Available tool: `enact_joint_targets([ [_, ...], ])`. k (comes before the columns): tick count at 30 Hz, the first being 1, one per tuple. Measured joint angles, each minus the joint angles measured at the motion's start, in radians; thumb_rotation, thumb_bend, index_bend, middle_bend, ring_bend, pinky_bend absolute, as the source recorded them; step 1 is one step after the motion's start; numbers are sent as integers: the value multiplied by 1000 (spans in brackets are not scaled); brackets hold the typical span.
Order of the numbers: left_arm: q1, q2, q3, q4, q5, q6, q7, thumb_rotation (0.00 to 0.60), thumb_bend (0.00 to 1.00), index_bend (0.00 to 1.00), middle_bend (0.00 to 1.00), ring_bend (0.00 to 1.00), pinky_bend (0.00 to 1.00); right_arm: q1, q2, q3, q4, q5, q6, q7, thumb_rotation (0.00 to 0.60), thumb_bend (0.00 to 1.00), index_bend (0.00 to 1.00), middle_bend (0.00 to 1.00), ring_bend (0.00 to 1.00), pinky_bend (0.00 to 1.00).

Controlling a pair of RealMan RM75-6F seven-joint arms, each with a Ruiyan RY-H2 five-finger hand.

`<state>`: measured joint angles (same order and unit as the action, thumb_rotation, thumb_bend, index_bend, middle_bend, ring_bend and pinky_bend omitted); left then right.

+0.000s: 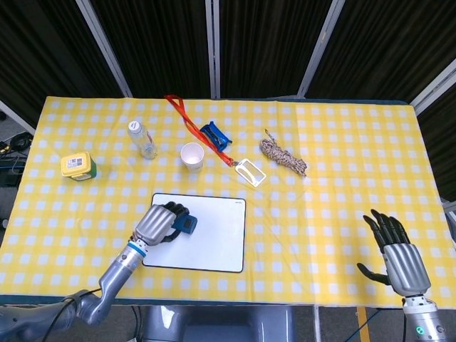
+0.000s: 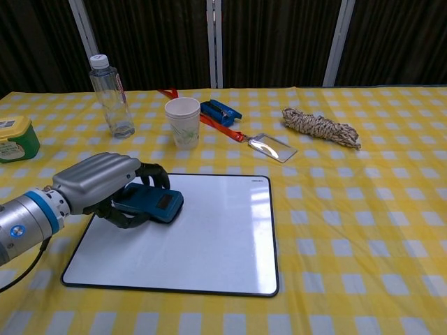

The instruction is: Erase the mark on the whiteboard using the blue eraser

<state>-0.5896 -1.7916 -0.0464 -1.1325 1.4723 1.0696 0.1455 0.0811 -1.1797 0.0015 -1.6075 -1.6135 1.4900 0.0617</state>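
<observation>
- Chest view: the eraser (image 2: 155, 203), blue, lies flat on the upper left part of the whiteboard (image 2: 209, 244), under the fingers of the left hand (image 2: 105, 185).
- The left hand grips the eraser from above, its dark fingers (image 2: 150, 174) curled over the eraser's far edge and its silver back facing up; the eraser's right end sticks out past the fingertips.
- In the head view the same eraser (image 1: 188, 225) shows just right of the left hand (image 1: 158, 225), near the whiteboard's (image 1: 214, 242) upper left corner.
- The whiteboard's surface looks clean white in both views; I cannot make out any mark on it.
- The whiteboard lies on a yellow checked cloth (image 1: 320, 185) near the table's front edge.
- The right hand (image 1: 395, 253) hovers well apart at the front right, fingers spread, holding nothing.
- Behind the whiteboard stand a paper cup (image 2: 182, 121) and a bottle (image 2: 111, 96).
- A green tub (image 2: 14, 138) sits at the far left.
- A red lanyard (image 1: 192, 128) with a clear badge holder (image 2: 272, 147), a blue clip (image 2: 219, 112) and a coil of rope (image 2: 320, 128) lie further back.
</observation>
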Motion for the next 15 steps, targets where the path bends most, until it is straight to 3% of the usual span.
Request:
enact_joint_targets([
  [15, 101, 147, 4, 56, 0, 133, -215, 600, 651, 789, 610, 578, 530, -1, -2, -2, -3, -4, 3, -10, 600, 72, 6, 0, 0, 0],
])
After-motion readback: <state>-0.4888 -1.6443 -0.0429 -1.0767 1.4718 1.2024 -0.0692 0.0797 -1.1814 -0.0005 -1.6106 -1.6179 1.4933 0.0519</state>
